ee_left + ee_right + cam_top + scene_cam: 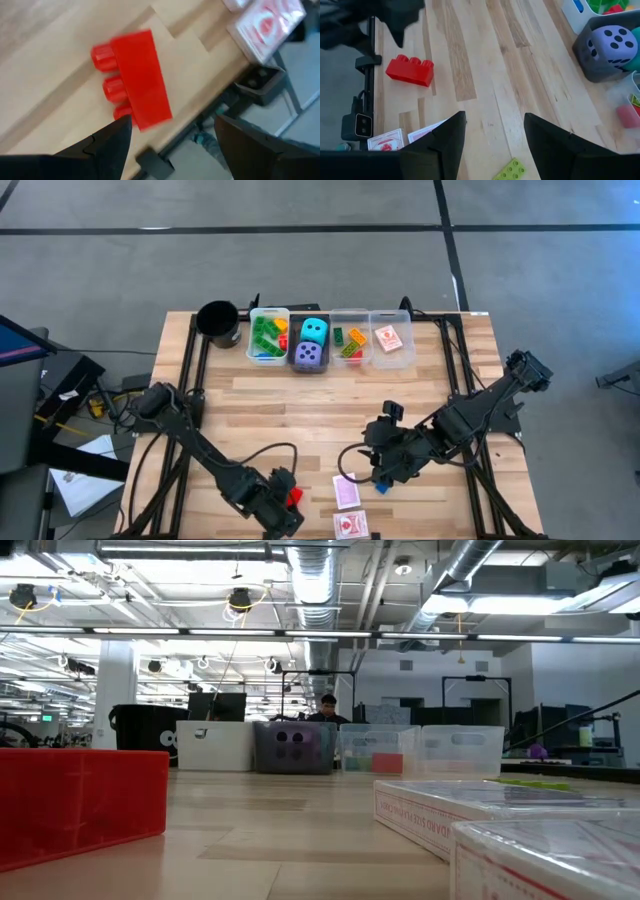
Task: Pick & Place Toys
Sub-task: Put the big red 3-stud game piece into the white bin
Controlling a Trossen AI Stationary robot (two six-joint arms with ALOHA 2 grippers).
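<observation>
A red brick [294, 497] [132, 82] lies on its side on the wooden table [300, 395] close to the near edge, studs pointing sideways. My left gripper [281, 508] [170, 145] hangs just over it, pointing steeply down and open, one fingertip [117, 135] near the brick's end; no touch shows. My right gripper [386, 464] [495, 137] hovers open above the table's middle right, nothing between its fingers. Under it lie a lime-green brick [510, 170] and a small blue brick [381, 485]. A red-white card and a purple one lie flat near the front edge.
Along the far edge stand a black cup [218, 320], a bin of green bricks [268, 338], a dark bin with a cyan die [314, 330] and a purple die [612, 45], and two clear bins [350, 340] [391, 338]. Bare wood lies between them and the arms.
</observation>
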